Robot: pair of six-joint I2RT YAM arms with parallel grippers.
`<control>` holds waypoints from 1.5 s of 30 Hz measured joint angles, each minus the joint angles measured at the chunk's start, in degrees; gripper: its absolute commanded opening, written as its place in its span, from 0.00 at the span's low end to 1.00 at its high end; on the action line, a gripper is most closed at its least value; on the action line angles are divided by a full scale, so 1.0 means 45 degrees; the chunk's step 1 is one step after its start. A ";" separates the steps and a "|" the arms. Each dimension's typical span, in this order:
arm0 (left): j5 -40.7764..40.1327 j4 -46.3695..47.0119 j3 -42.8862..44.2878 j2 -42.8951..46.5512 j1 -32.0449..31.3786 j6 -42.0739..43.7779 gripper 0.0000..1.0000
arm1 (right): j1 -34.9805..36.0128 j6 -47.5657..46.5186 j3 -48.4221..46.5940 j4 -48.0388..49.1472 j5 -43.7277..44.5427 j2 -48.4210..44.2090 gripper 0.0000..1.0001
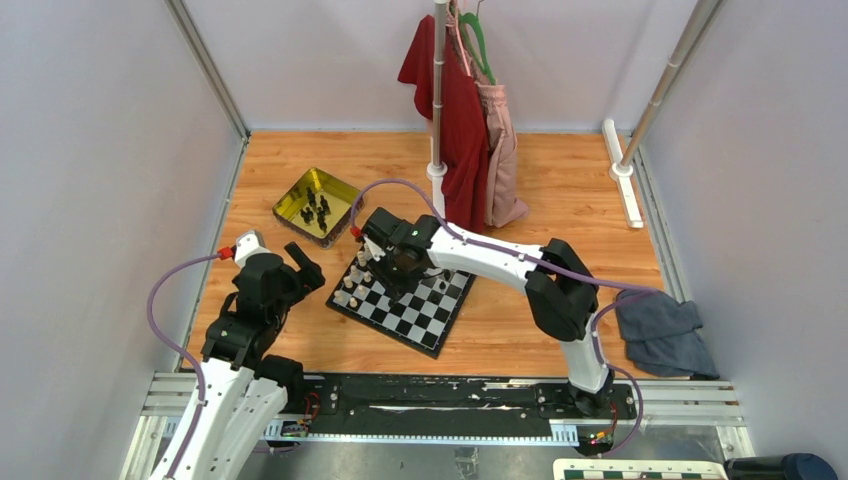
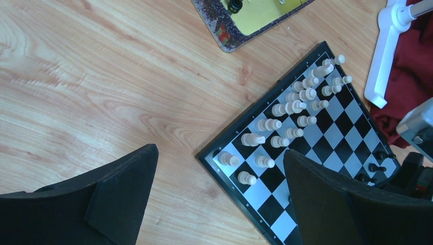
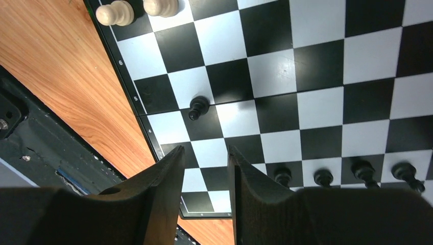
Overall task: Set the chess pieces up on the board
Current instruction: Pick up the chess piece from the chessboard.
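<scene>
The board [image 1: 430, 318] lies at an angle in mid-table. My right gripper [image 1: 400, 270] hovers over its near half, open; in the right wrist view its fingers [image 3: 168, 173] stand apart with nothing between them, above bare squares near the board's [image 3: 316, 66] rim. One black chess piece [image 3: 198, 106] stands alone just ahead of the gripper [image 3: 204, 149]. Several more [image 3: 322, 177] stand in a row beside the right finger. My left gripper [image 2: 220, 151] is wide open and empty above bare table to the left of the board. More black pieces [image 1: 316, 210] lie in the gold tray [image 1: 290, 205].
Cream-white pieces [image 2: 293, 107] fill two rows on the board's left side. A clothes stand with a red garment [image 1: 460, 110] rises behind the board, its white foot [image 2: 390, 46] close to the board's far corner. A grey cloth [image 1: 660, 335] lies at the right.
</scene>
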State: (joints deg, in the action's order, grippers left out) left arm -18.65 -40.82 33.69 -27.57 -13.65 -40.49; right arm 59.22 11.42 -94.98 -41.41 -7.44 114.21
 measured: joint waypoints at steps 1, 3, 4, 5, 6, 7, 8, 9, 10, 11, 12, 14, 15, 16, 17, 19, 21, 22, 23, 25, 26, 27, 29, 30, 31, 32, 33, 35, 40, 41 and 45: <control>0.0000 0.0000 0.0000 0.0000 0.0000 0.0000 1.00 | 0.0000 -0.0029 -0.0058 0.0015 -0.0063 0.0097 0.43; -0.0005 0.0000 -0.0005 0.0015 0.0000 0.0000 1.00 | 0.0000 -0.0078 -0.0170 0.0053 -0.0228 0.0253 0.44; -0.0005 -0.0005 -0.0005 0.0029 0.0000 0.0000 1.00 | 0.0000 -0.0087 -0.0199 0.0068 -0.0282 0.0301 0.44; -0.0010 0.0000 -0.0005 0.0044 0.0000 -0.0005 1.00 | 0.0000 -0.0112 -0.0219 0.0078 -0.0330 0.0330 0.45; -0.0005 0.0000 -0.0005 0.0058 0.0000 0.0000 1.00 | 0.0005 -0.0126 -0.0238 0.0078 -0.0379 0.0350 0.45; -0.0010 0.0000 -0.0005 0.0073 0.0000 0.0000 1.00 | 0.0005 -0.0131 -0.0243 0.0087 -0.0398 0.0359 0.45; -0.0010 0.0000 -0.0010 0.0083 0.0000 0.0000 1.00 | 0.0005 -0.0136 -0.0267 0.0097 -0.0432 0.0379 0.45; -0.0015 -0.0005 -0.0015 0.0083 0.0000 -0.0005 1.00 | 0.0005 -0.0141 -0.0267 0.0117 -0.0452 0.0389 0.45; -0.0015 0.0000 -0.0015 0.0083 0.0000 -0.0005 1.00 | 0.0010 -0.0155 -0.0282 0.0126 -0.0461 0.0413 0.45; -0.0015 -0.0005 -0.0015 0.0083 0.0000 -0.0005 1.00 | 0.0010 -0.0170 -0.0287 0.0160 -0.0466 0.0447 0.45; -0.0015 0.0000 -0.0015 0.0083 0.0000 -0.0005 1.00 | 0.0015 -0.0170 -0.0287 0.0185 -0.0476 0.0495 0.45; -0.0015 -0.0005 -0.0015 0.0083 0.0000 -0.0005 1.00 | 0.0029 -0.0175 -0.0291 0.0209 -0.0486 0.0593 0.45; -0.0015 -0.0005 -0.0015 0.0083 0.0000 -0.0005 1.00 | 0.0039 -0.0175 -0.0291 0.0223 -0.0491 0.0641 0.45; -0.0015 -0.0005 -0.0015 0.0083 0.0000 -0.0005 1.00 | 0.0053 -0.0175 -0.0301 0.0233 -0.0491 0.0695 0.45; -0.0015 -0.0005 -0.0015 0.0083 0.0000 0.0000 1.00 | 0.0073 -0.0180 -0.0340 0.0233 -0.0491 0.0806 0.45; -0.0010 -0.0005 -0.0015 0.0083 0.0000 -0.0005 1.00 | 0.0112 -0.0180 -0.0427 0.0248 -0.0495 0.0957 0.45; -0.0010 -0.0005 -0.0015 0.0097 0.0000 -0.0005 1.00 | 0.0136 -0.0180 -0.0452 0.0262 -0.0495 0.1049 0.45; -0.0010 -0.0005 -0.0015 0.0112 0.0000 -0.0005 1.00 | 0.0146 -0.0185 -0.0461 0.0267 -0.0495 0.1083 0.45; -0.0010 -0.0005 -0.0015 0.0126 0.0000 -0.0005 1.00 | 0.0151 -0.0185 -0.0466 0.0267 -0.0495 0.1098 0.45; -0.0010 -0.0005 -0.0015 0.0141 0.0000 -0.0005 1.00 | 0.0175 -0.0189 -0.0476 0.0267 -0.0495 0.1122 0.45; -0.0010 -0.0005 -0.0015 0.0141 0.0000 -0.0005 1.00 | 0.0175 -0.0189 -0.0491 0.0262 -0.0495 0.1132 0.44; -0.0005 -0.0005 -0.0015 0.0141 0.0000 -0.0005 1.00 | 0.0189 -0.0194 -0.0515 0.0267 -0.0495 0.1161 0.44; -0.0005 -0.0005 -0.0019 0.0141 0.0000 -0.0005 1.00 | 0.0199 -0.0199 -0.0622 0.0272 -0.0491 0.1243 0.44; -0.0005 -0.0005 -0.0015 0.0141 0.0000 0.0000 1.00 | 0.0199 -0.0204 -0.0646 0.0282 -0.0491 0.1277 0.43; -0.0005 -0.0005 -0.0019 0.0141 0.0000 0.0000 1.00 | 0.0199 -0.0209 -0.0670 0.0267 -0.0491 0.1292 0.43; -0.0005 -0.0005 -0.0019 0.0141 0.0000 0.0000 1.00 | 0.0199 -0.0214 -0.0695 0.0277 -0.0491 0.1316 0.42; -0.0005 -0.0005 -0.0019 0.0141 0.0000 0.0000 1.00 | 0.0199 -0.0214 -0.0714 0.0277 -0.0486 0.1331 0.42; -0.0005 0.0000 -0.0029 0.0141 0.0000 0.0000 1.00 | 0.0199 -0.0223 -0.0806 0.0262 -0.0486 0.1433 0.40; -0.0005 0.0000 -0.0097 0.0141 0.0000 0.0000 1.00 | 0.0204 -0.0228 -0.0962 0.0253 -0.0447 0.1744 0.39; -0.0005 0.0000 -0.0102 0.0141 0.0000 0.0000 1.00 | 0.0204 -0.0223 -0.1015 0.0243 -0.0442 0.1826 0.38; 0.0000 0.0000 -0.0117 0.0146 0.0000 0.0000 1.00 | 0.0209 -0.0223 -0.1127 0.0233 -0.0432 0.2045 0.34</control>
State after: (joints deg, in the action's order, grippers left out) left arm -18.65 -40.82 33.17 -26.92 -13.65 -40.49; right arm 60.16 10.41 -100.05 -40.36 -9.39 123.42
